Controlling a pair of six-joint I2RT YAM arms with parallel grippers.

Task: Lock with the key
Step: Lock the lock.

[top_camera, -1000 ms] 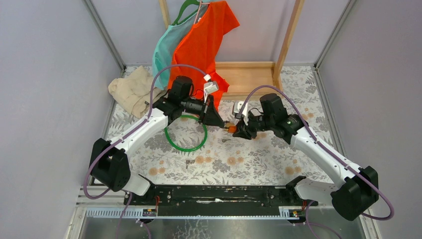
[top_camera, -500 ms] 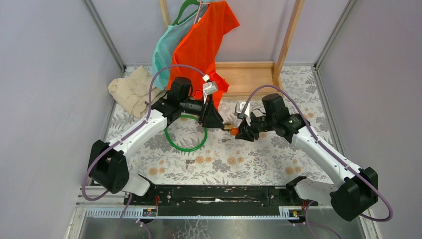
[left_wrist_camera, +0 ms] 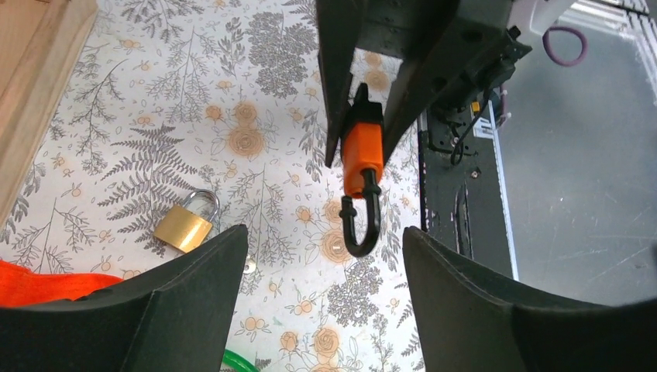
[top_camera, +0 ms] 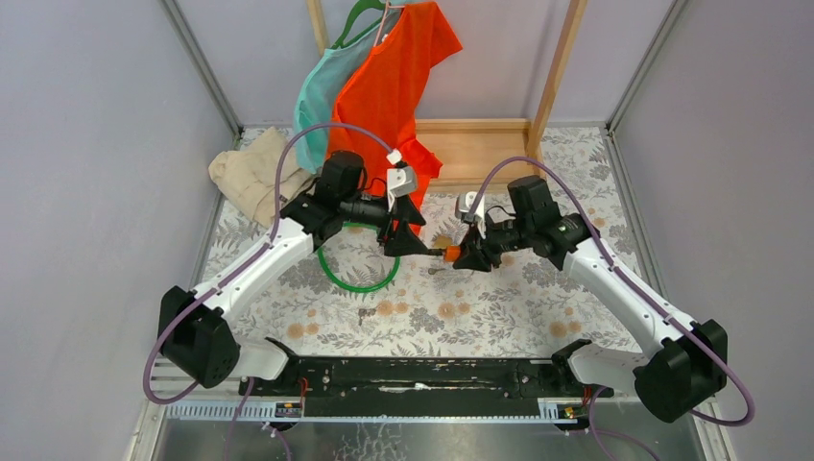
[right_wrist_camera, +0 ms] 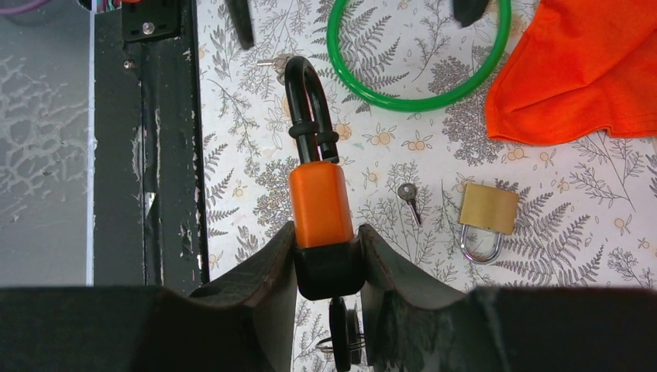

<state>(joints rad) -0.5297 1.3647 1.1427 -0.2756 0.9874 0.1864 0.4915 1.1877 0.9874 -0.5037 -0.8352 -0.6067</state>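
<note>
Within right end effector (right_wrist_camera: 328,236) | padlock base partly hidden | black loop exposed

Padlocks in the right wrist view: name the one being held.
The padlock with the bright orange body and black end loop, clamped in the right hand. The tiny bare metal key lies loose beside the brass padlock.

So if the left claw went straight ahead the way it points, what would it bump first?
Probably the black loop of the orange padlock, held by the right gripper just ahead of the open left gripper. Depth is hard to judge.
</note>
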